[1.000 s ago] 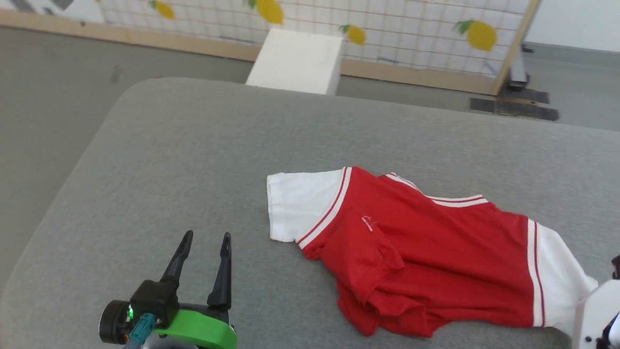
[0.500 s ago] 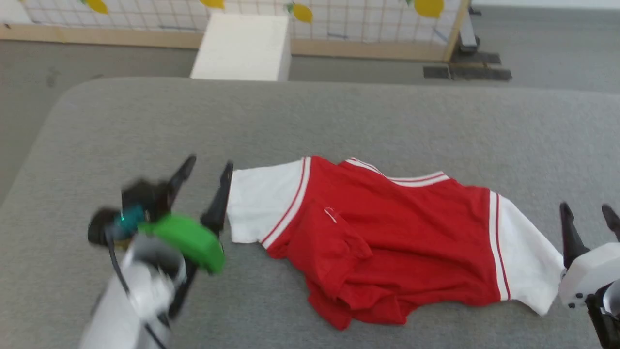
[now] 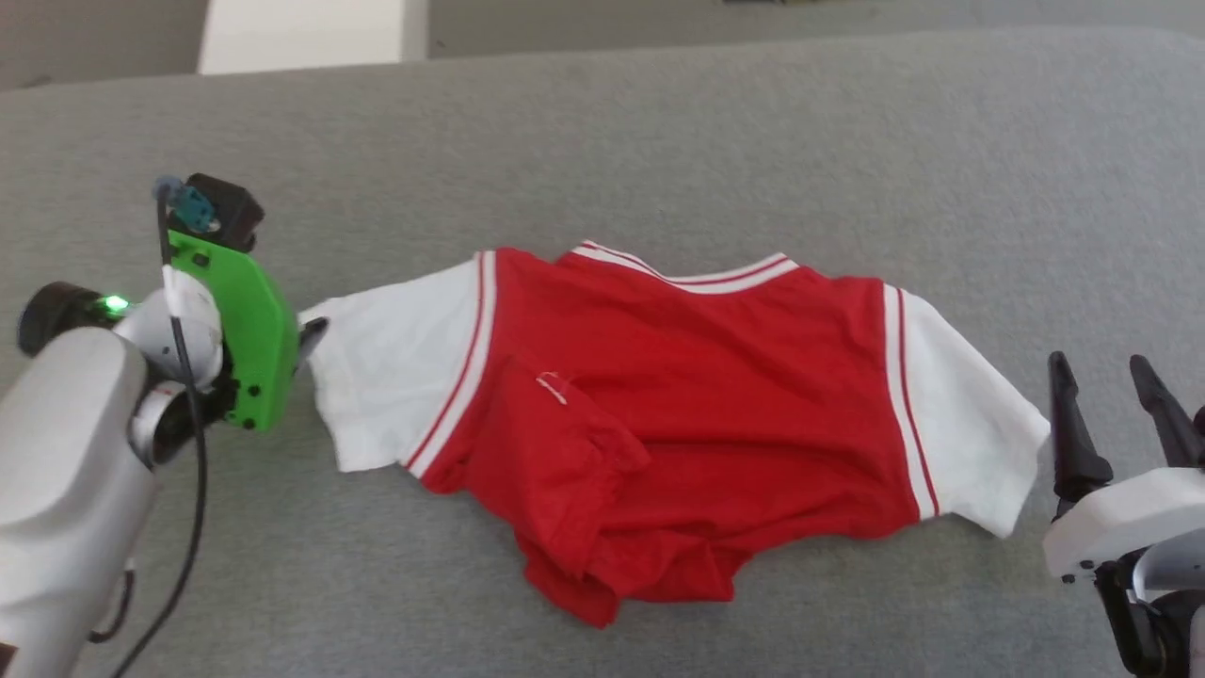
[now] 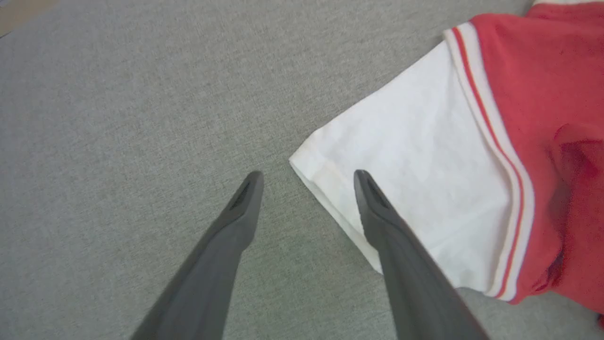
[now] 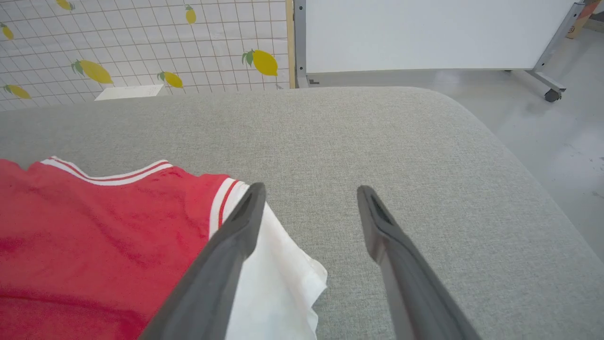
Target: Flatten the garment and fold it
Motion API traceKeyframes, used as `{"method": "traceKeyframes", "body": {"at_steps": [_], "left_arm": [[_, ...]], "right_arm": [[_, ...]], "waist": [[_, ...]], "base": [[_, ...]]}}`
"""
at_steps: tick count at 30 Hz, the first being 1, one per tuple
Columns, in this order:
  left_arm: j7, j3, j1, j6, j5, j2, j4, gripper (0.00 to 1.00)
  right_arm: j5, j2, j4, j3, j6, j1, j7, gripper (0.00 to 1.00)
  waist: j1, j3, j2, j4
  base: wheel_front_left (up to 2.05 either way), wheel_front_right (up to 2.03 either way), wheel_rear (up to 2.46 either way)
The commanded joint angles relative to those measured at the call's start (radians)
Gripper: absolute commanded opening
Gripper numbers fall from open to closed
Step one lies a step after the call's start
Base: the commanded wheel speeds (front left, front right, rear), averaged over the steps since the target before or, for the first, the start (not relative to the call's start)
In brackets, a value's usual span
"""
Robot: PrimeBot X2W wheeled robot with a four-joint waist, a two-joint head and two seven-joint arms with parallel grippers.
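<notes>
Looking down from my head, I see the garment [image 3: 659, 395] on the grey surface [image 3: 659, 141], between my left gripper [image 3: 313, 330] and right gripper [image 3: 1100, 369]. Left wrist: my open fingers straddle a white sleeve's corner. Right wrist: open too, one finger over the other sleeve.

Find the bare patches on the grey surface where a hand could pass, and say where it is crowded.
Free: the broad stretch of grey surface beyond the garment, past its collar, and the strip nearer than its bunched hem. Crowded: both sleeve ends, where the left hand and right hand sit close.
</notes>
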Motion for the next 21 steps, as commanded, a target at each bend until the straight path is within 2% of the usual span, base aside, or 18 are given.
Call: {"method": "traceKeyframes", "body": {"at_steps": [1,6,13,14,15,18,21], "left_arm": [[0.015,-0.027,-0.029,-0.004,-0.024,0.021,0.012,1.0],[0.034,-0.11,-0.083,-0.004,-0.049,0.068,0.063,1.0],[0.068,-0.21,-0.116,-0.004,-0.108,0.075,0.105,1.0],[0.08,-0.231,-0.114,-0.004,-0.136,0.071,0.096,0.34],[0.091,-0.24,-0.11,-0.004,-0.165,0.067,0.091,0.0],[0.097,-0.26,-0.108,-0.004,-0.223,0.068,0.083,0.0],[0.03,-0.253,-0.107,-0.004,-0.221,0.076,0.098,0.0]], "right_arm": [[0.005,0.003,0.004,0.001,-0.002,-0.018,-0.011,1.0],[0.007,0.006,0.019,-0.01,-0.002,-0.022,-0.02,1.0],[0.018,0.007,0.026,-0.009,-0.002,-0.034,-0.027,1.0],[0.017,0.007,0.025,-0.01,-0.002,-0.036,-0.027,1.0],[0.016,0.007,0.025,-0.011,-0.002,-0.036,-0.026,1.0],[0.003,0.007,0.023,-0.017,-0.002,-0.037,-0.016,1.0],[-0.015,0.001,0.022,-0.022,-0.002,-0.035,0.009,1.0]], "waist": [[0.0,0.067,0.0,-0.065],[0.0,0.089,0.0,-0.071],[0.0,0.109,0.0,-0.063],[0.0,0.111,0.0,-0.06],[0.0,0.111,0.0,-0.056],[0.0,0.104,0.0,-0.036],[0.0,0.081,0.0,-0.011]], "base": [[0.0,0.0,0.0],[0.0,0.0,0.0],[0.0,0.0,0.0],[0.0,0.0,0.0],[0.0,0.0,0.0],[0.0,0.0,0.0],[0.0,0.0,0.0]]}}
